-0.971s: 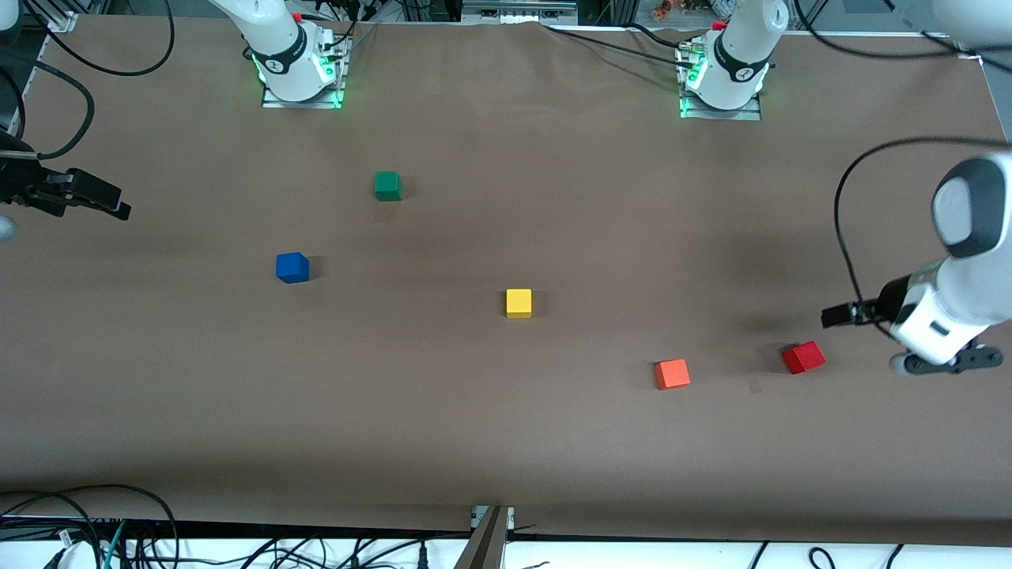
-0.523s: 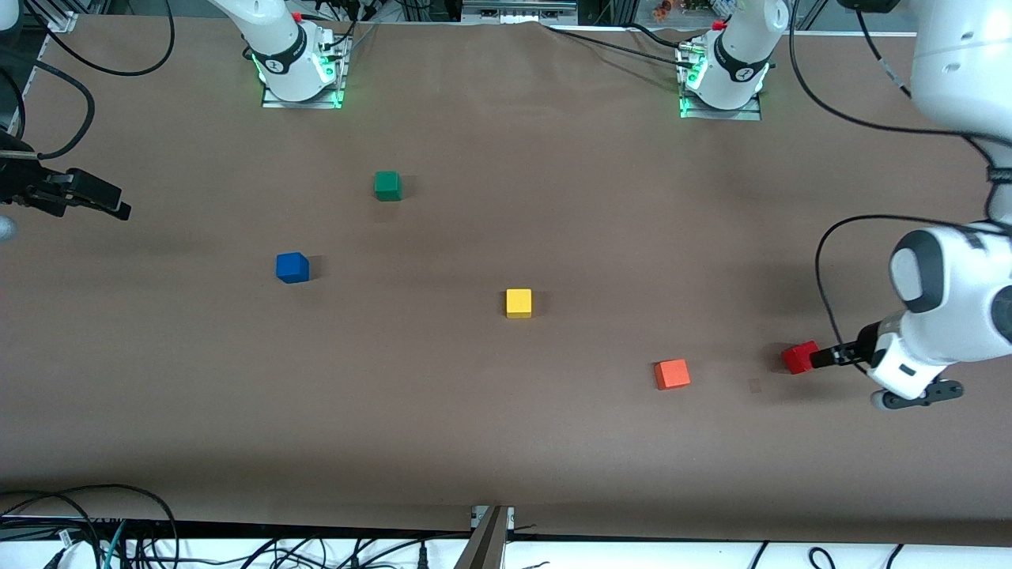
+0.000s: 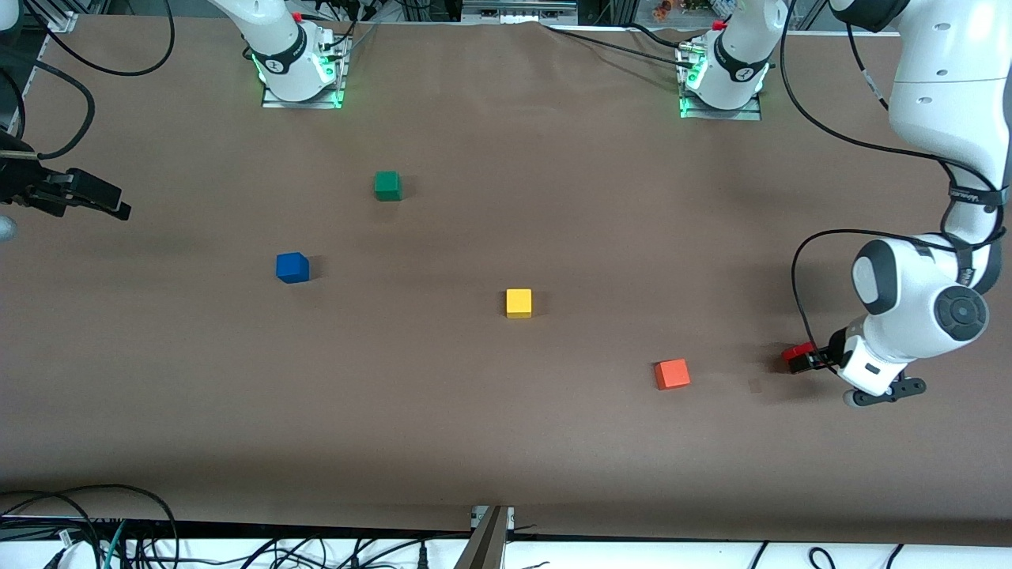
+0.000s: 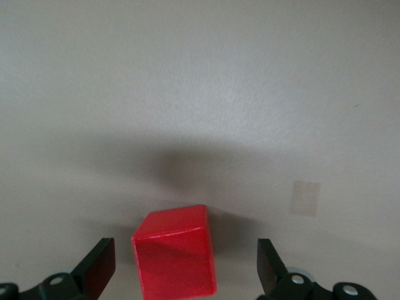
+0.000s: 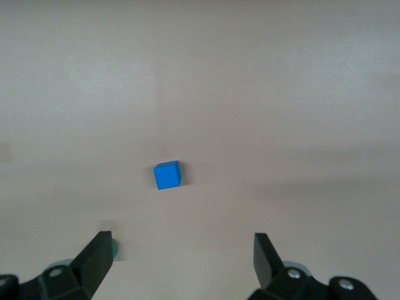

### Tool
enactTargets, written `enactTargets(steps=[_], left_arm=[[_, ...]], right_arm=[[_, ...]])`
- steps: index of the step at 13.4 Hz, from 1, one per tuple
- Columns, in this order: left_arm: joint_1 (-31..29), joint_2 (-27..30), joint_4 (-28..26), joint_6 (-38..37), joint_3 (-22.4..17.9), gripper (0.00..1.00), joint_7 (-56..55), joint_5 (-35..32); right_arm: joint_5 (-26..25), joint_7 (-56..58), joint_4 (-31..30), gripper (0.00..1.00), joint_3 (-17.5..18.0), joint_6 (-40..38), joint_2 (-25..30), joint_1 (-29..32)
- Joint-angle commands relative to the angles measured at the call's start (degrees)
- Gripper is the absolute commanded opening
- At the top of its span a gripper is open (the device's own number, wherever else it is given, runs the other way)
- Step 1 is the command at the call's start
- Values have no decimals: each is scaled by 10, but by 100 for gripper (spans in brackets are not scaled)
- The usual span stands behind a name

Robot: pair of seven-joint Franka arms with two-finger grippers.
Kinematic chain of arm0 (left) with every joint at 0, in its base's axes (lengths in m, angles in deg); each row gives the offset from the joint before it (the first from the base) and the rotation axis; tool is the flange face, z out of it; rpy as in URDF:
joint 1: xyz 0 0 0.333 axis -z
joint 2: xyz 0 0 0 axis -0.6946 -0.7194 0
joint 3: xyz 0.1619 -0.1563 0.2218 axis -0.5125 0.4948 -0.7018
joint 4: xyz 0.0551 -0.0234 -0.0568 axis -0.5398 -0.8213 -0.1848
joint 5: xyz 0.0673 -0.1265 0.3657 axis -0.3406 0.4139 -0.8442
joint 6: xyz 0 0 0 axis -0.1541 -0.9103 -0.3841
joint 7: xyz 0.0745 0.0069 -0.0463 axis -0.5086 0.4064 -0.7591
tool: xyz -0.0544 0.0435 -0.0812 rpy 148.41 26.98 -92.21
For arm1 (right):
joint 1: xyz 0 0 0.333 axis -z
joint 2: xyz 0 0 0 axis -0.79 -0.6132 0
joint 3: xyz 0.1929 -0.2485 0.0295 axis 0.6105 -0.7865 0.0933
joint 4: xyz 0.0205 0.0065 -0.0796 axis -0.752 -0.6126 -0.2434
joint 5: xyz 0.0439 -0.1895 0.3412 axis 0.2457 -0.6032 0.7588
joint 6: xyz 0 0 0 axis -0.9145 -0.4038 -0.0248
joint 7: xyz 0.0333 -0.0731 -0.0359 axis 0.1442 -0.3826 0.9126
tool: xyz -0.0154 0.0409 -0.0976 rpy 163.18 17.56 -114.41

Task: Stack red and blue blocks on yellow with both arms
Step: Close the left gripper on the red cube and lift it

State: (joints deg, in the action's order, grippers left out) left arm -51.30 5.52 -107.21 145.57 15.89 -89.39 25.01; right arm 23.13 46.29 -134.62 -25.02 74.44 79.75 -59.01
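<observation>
No readable labels or writing anywhere on the cubes or the arms as far as I can make out. The table is covered in a flat matte brown sheet, with black cables bunched along its edges and green lights glowing at both arm bases. Using the yellow cube as the landmark, sitting around mid-table: the blue cube is toward the right arm's end and a bit farther from the front camera, the green cube is farther still, the orange cube is nearer the camera toward the left arm's end, and the red cube is well apart from yellow at the left arm's end. All are small matte blocks with crisp edges. The left gripper is coming down just above the red cube with its fingers spread wide, not touching it. The right gripper waits at the table edge, fingers spread apart, with nothing between them.
</observation>
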Motion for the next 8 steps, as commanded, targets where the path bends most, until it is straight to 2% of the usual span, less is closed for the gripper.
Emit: enactTargets(steps=[1,3,4,6,7,8], left_arm=[[-4,10,-30,21,2,100,-6,-8],[-7,11,-35,23,3,100,-7,-7],[-7,10,-35,23,3,70,-7,-7],[-7,9,-35,22,3,27,-8,-7],[-7,9,-34,22,3,11,-7,-7],[-7,10,-33,22,3,0,-6,-7]], right_arm=[[-7,-2,7,100,4,-7,0,2],[-6,-2,7,100,4,-7,0,2],[-6,-2,7,100,4,-8,0,2],[-6,-2,8,100,4,-7,0,2],[-6,-2,7,100,4,-8,0,2],[-6,-2,8,100,4,-7,0,2]])
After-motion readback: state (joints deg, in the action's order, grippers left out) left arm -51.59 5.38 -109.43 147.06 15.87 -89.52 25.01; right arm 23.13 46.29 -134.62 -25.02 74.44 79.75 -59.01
